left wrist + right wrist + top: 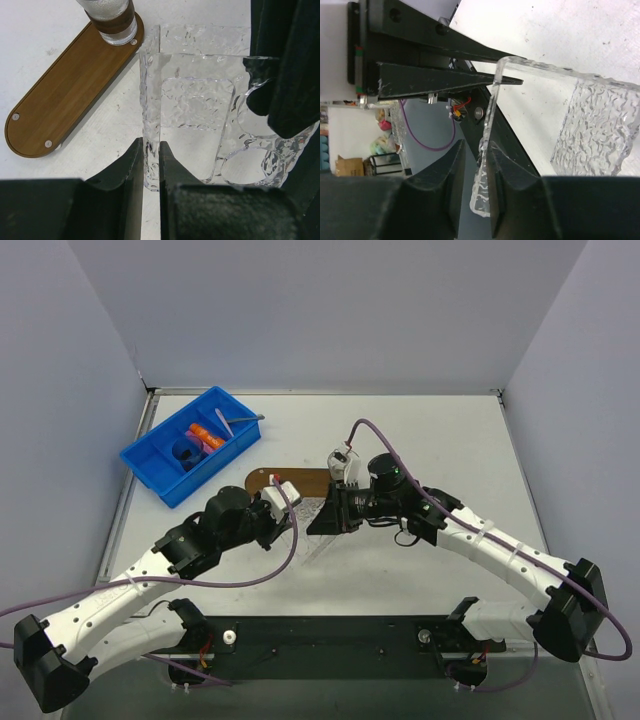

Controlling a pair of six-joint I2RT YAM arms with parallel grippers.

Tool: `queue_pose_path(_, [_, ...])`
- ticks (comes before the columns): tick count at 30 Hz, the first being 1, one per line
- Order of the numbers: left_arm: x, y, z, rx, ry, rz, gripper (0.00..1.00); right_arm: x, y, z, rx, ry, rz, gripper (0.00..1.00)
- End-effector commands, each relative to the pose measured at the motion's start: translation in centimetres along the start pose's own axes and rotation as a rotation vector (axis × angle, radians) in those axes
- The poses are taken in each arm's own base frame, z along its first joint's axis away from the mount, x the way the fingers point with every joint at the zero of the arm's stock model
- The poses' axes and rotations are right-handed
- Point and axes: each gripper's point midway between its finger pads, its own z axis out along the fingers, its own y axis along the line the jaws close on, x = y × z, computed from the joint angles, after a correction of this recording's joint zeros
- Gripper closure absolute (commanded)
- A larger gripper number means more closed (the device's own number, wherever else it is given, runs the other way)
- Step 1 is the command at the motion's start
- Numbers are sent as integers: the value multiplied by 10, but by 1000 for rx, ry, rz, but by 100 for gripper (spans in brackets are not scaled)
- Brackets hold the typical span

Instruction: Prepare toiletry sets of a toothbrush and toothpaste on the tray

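A clear textured plastic holder (200, 105) is held up above the table beside the dark-brown wooden tray (65, 95). My left gripper (151, 145) is shut on the holder's near wall. My right gripper (474, 145) straddles another wall of the holder (600, 130), one finger against it and a gap at the other. In the top view both grippers, left (292, 508) and right (322, 518), meet over the holder (318, 536) in front of the tray (262, 480). Orange toothpaste tubes (207, 437) lie in the blue bin (160, 475). A thin toothbrush (240, 420) rests on its rim.
A clear glass cup (112, 20) stands on the far end of the tray. The blue bin sits at the back left of the table and also holds a dark round item (185, 452). The right arm's black body (290, 75) is close on the holder's right side.
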Motion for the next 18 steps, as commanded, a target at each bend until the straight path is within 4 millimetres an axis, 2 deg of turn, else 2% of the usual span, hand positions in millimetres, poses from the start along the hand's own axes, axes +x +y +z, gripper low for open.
queue_pose_path(1, [-21, 3, -3, -18, -68, 18, 100, -5, 8, 5, -41, -25, -10, 87])
queue_pose_path(2, [-20, 3, -2, -23, -63, 15, 100, -5, 7, 5, -39, -24, -7, 94])
queue_pose_path(3, [-20, 5, -3, -37, -61, 15, 100, -6, 5, 6, -30, -30, -3, 98])
queue_pose_path(6, [-21, 8, -4, -55, -57, 1, 97, -7, -1, 7, -12, -54, 0, 100])
queue_pose_path(8, [-22, 11, -6, -78, -57, -12, 84, -8, -6, 6, -7, -78, 3, 100])
queue_pose_path(9, [-25, 11, -7, -78, -63, -17, 69, -12, -5, 6, -13, -99, 3, 100])
queue_pose_path(11, [-25, 18, -11, -116, -67, -31, 59, -14, -9, 2, -8, -125, 7, 100])
queue_pose_path(12, [-26, 18, -12, -121, -70, -39, 47, -18, -9, 1, -7, -147, 7, 100])
queue_pose_path(15, [-33, 23, -19, -152, -92, -71, 35, -22, -11, -2, -1, -180, -2, 100])
queue_pose_path(18, [-46, 23, -26, -148, -146, -115, 29, -27, -12, -5, 4, -209, -5, 100])
